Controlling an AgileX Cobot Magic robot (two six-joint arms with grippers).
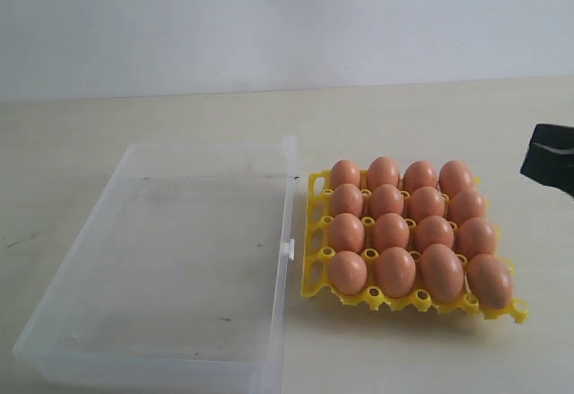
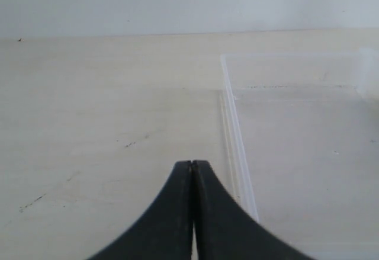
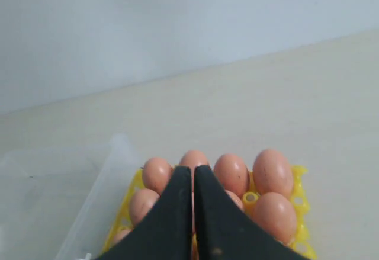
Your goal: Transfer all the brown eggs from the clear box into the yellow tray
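The yellow tray [image 1: 316,232] sits right of centre with brown eggs [image 1: 391,232] in every cup of its four-by-four grid. To its left lies the clear box [image 1: 134,156], with no eggs inside. My right gripper [image 3: 193,167] is shut and holds nothing; it hangs above and short of the tray, with eggs [image 3: 272,172] and tray [image 3: 299,172] showing past its fingers. In the exterior view only a black part of the right arm [image 1: 549,157] shows at the right edge. My left gripper [image 2: 192,162] is shut and empty over bare table beside the clear box's wall [image 2: 235,135].
The clear box has a small white latch [image 1: 287,249] on the side facing the tray. A pale table [image 1: 179,116] runs to a white wall behind. The left arm is outside the exterior view.
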